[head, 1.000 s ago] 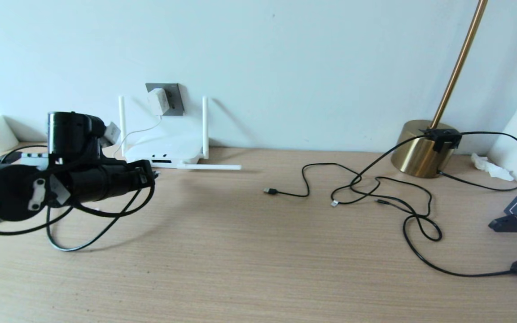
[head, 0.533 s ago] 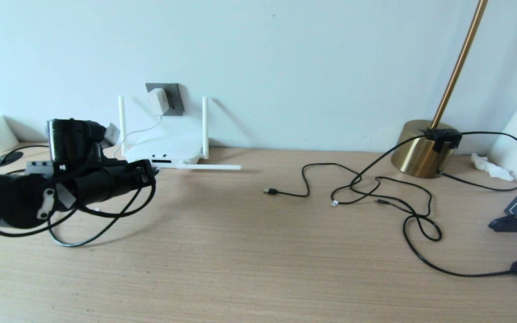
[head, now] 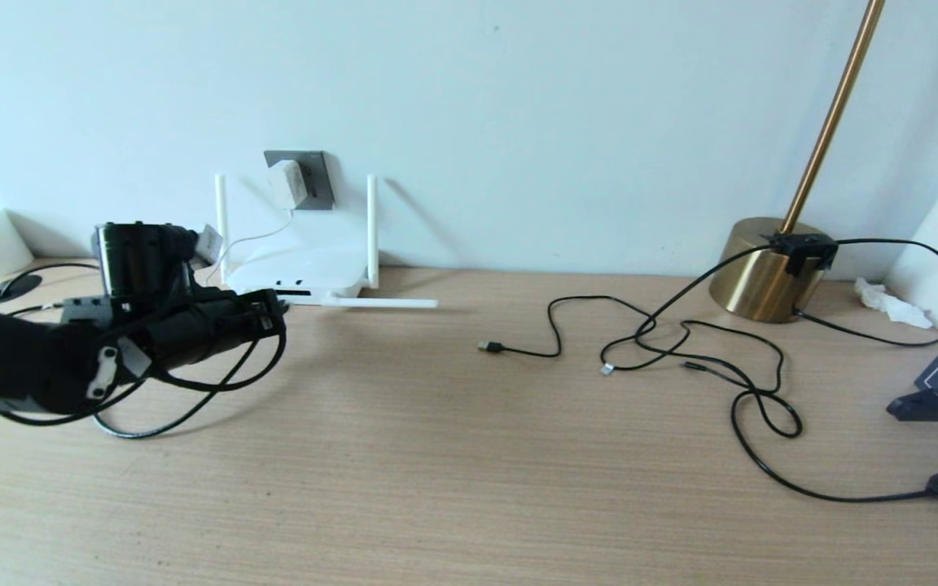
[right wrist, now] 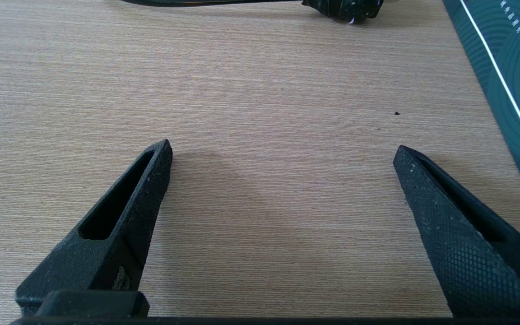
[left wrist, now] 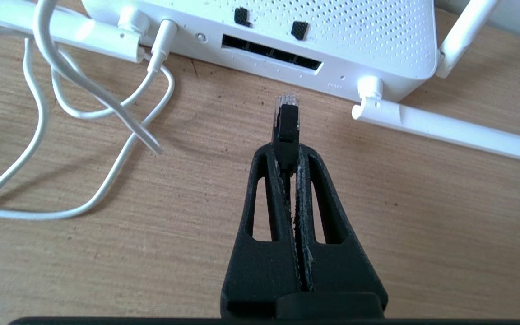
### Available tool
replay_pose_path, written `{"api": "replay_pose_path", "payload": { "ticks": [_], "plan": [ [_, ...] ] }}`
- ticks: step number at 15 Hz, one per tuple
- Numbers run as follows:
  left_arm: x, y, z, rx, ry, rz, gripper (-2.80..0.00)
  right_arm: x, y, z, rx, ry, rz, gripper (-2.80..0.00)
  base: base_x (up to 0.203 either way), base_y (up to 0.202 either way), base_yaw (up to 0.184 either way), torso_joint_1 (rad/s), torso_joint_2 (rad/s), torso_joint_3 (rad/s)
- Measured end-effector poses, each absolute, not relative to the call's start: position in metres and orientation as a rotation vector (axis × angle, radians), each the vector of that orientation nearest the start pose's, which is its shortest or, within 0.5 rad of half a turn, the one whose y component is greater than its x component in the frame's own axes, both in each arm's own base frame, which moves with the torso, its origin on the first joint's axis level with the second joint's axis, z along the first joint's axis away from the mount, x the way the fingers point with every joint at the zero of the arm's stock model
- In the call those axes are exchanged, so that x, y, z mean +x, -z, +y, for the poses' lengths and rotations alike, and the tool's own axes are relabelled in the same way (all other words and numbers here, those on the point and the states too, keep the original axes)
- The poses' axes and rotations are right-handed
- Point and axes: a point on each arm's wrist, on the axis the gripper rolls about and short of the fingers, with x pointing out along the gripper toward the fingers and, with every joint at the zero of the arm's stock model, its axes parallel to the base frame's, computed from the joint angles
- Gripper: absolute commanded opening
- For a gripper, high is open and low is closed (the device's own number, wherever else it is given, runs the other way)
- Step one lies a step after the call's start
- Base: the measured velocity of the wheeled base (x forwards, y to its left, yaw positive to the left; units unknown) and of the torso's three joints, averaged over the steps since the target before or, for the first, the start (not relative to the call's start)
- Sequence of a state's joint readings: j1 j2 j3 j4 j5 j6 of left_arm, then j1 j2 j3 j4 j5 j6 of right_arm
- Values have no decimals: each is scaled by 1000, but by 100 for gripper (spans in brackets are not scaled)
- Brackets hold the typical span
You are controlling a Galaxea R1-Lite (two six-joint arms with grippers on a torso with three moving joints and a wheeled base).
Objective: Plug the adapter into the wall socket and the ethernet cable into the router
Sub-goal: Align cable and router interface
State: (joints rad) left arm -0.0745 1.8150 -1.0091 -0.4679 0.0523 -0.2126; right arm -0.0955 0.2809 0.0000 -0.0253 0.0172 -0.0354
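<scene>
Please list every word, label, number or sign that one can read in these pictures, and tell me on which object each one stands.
No text can be read with certainty.
The router: a tiny grey word under the ports, near one antenna hinge, too small and faint to read.
The dark green board: a short row of small white characters along its white line, too small to read.
The adapter, the wall socket, the lamp base: no lettering visible.

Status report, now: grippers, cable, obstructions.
Left gripper shut on ethernet cable, plug just short of router ports. Right gripper open, idle over desk. Adapter in wall socket. Path unobstructed.
</scene>
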Motion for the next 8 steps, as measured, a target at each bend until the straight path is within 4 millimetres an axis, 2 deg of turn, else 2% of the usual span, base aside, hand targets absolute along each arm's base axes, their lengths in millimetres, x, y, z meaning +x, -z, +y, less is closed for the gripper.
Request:
{"api": "replay_pose_path", "payload": {
  "ticks": [8],
  "plan": [
    [354,-179,-26,-196,2,337,-280,0,-81,0,-22,78,257,0,0,0,0,0,0,0]
  ]
}}
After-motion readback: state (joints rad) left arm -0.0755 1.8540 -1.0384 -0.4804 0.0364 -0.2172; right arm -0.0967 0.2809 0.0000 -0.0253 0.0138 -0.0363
